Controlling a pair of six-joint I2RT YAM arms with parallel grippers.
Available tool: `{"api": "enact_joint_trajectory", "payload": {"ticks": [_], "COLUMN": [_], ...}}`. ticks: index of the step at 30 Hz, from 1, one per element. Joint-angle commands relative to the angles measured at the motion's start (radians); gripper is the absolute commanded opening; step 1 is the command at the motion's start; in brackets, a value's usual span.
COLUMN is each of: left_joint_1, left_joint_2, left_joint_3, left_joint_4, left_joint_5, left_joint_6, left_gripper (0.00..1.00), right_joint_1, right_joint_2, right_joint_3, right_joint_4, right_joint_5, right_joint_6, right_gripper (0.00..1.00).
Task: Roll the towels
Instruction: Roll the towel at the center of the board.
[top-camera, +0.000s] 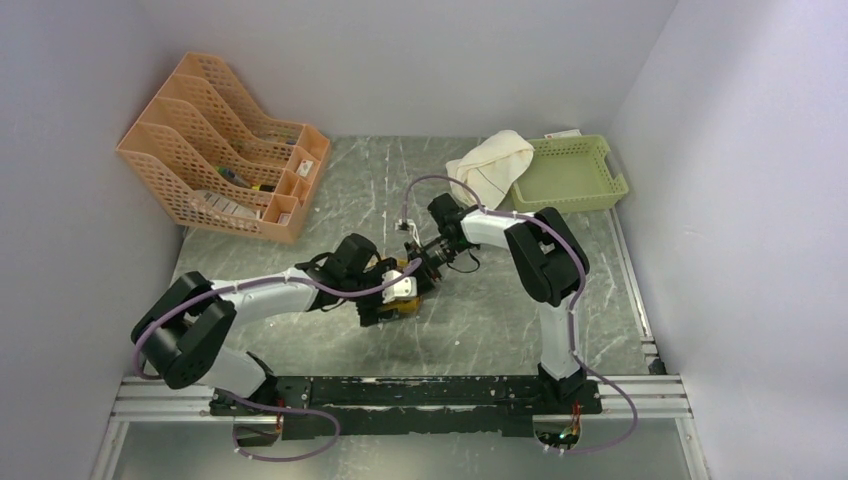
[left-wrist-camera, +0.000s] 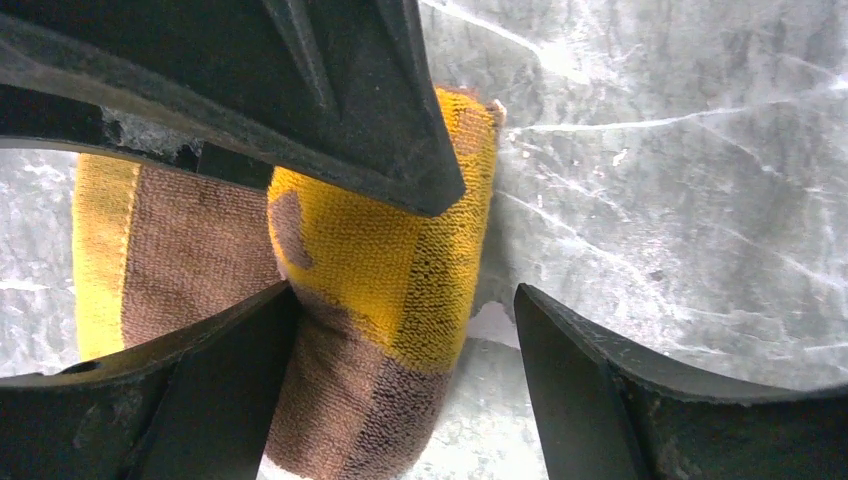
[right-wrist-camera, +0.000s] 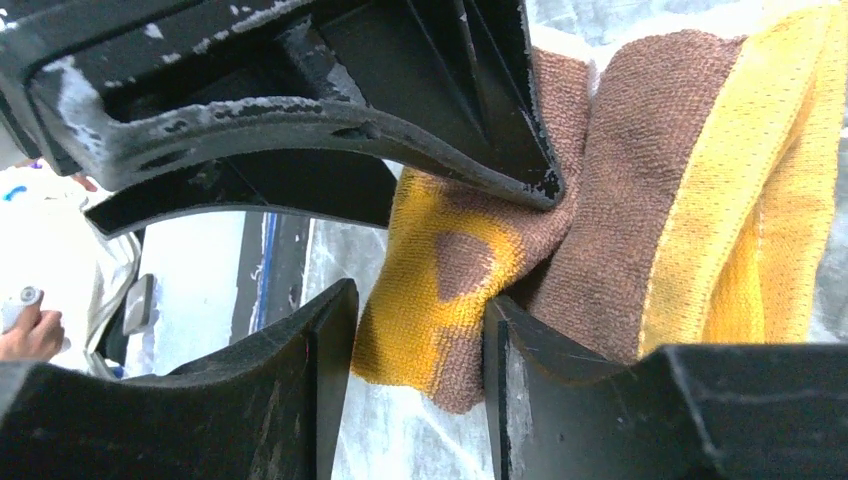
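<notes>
Spread wide, the left gripper (left-wrist-camera: 405, 300) straddles the bundled mustard-yellow and brown towel (left-wrist-camera: 390, 260) on the tabletop (left-wrist-camera: 680, 200), gripping nothing. A black finger (left-wrist-camera: 330, 110) hides the bundle's upper part. One fold fills the part-open right gripper (right-wrist-camera: 420, 295); pinched or loose, I cannot tell. Far back, the cream-white towel (top-camera: 490, 165) drapes over a green basket (top-camera: 570, 172).

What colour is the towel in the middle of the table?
The towel is mustard-yellow with brown patches, clearest in the left wrist view.
</notes>
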Motion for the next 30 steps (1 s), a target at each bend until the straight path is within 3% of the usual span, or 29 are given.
{"api": "enact_joint_trajectory", "payload": {"ticks": [1,5,8,10,13,15,17,21,24,30], "left_joint_1": [-0.005,-0.003,0.004,0.019,0.043,0.056,0.071,0.108,0.138,0.156], "left_joint_2": [0.037,0.080,0.088,0.086,0.107,0.131,0.151,0.173,0.221,0.372], "left_joint_3": [0.033,0.063,0.084,0.090,0.132,0.171,0.201,0.242,0.302,0.465], "left_joint_4": [-0.008,-0.022,-0.043,-0.049,-0.115,-0.175,-0.215,-0.271,-0.372,-0.578], "left_joint_5": [-0.023,0.043,0.101,0.150,0.220,0.256,0.295,0.389,0.450,0.494], "left_joint_6": [0.035,0.056,0.071,0.073,0.100,0.133,0.148,0.175,0.208,0.269], "left_gripper": [0.89,0.83,0.78,0.73,0.58,0.43,0.38,0.38,0.39,0.39], "right_joint_1": [-0.016,-0.093,-0.184,-0.229,-0.262,-0.261,-0.259,-0.197,-0.080,0.151], "right_joint_2": [-0.095,-0.227,-0.312,-0.373,-0.489,-0.606,-0.715,-0.922,-1.024,-1.023], "right_joint_3": [-0.050,-0.197,-0.290,-0.341,-0.403,-0.469,-0.574,-0.774,-0.888,-0.950], "right_joint_4": [0.121,0.499,0.719,0.804,0.869,0.937,1.020,1.174,1.275,1.308], "right_joint_5": [0.019,0.161,0.262,0.349,0.515,0.657,0.775,0.911,0.992,1.100], "right_joint_6": [0.107,0.437,0.637,0.707,0.745,0.741,0.742,0.602,0.412,0.129], "right_gripper": [0.51,0.65,0.69,0.70,0.71,0.72,0.73,0.74,0.75,0.74]}}
